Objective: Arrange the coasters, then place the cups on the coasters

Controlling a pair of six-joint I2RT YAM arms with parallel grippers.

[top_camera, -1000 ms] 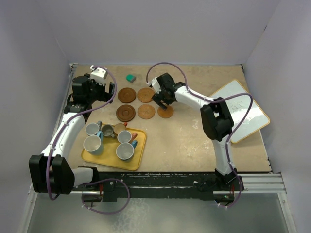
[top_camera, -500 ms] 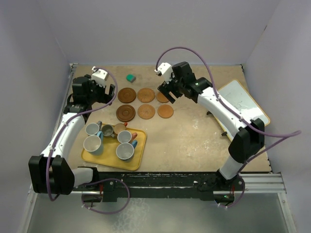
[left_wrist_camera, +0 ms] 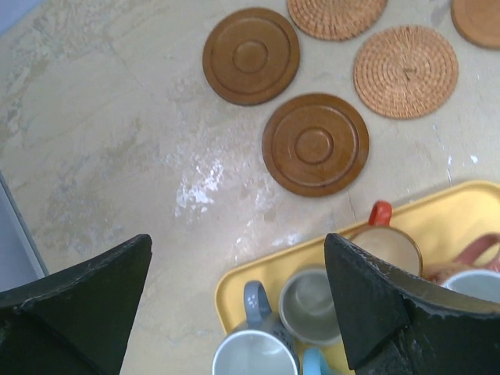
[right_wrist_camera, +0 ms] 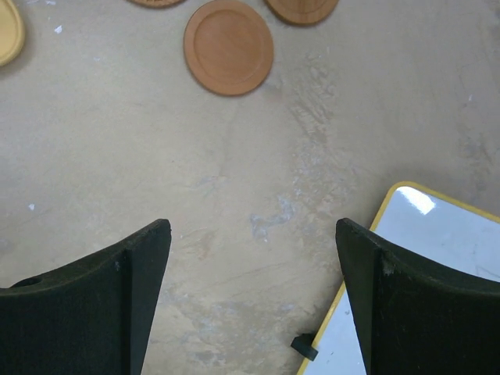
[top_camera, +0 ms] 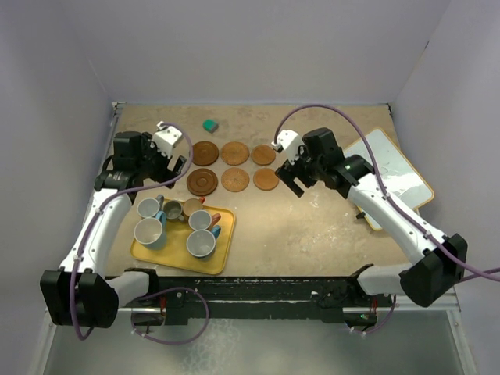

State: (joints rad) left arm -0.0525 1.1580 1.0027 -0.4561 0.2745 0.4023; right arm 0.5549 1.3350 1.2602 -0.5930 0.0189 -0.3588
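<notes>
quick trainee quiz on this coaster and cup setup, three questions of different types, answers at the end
1. How many coasters are laid out in the grid?
2. Where are the cups: A on the yellow tray, B on the coasters, C held aloft?
3. True or false: the right gripper holds a coaster.
Key: 1. six; 2. A; 3. false, its jaws are open and empty.

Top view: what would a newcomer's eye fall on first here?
Six round brown coasters lie in two rows of three at the centre. At the near left, a yellow tray holds six crowded cups. The left gripper and the right gripper both hang open, flanking the coasters.
</notes>
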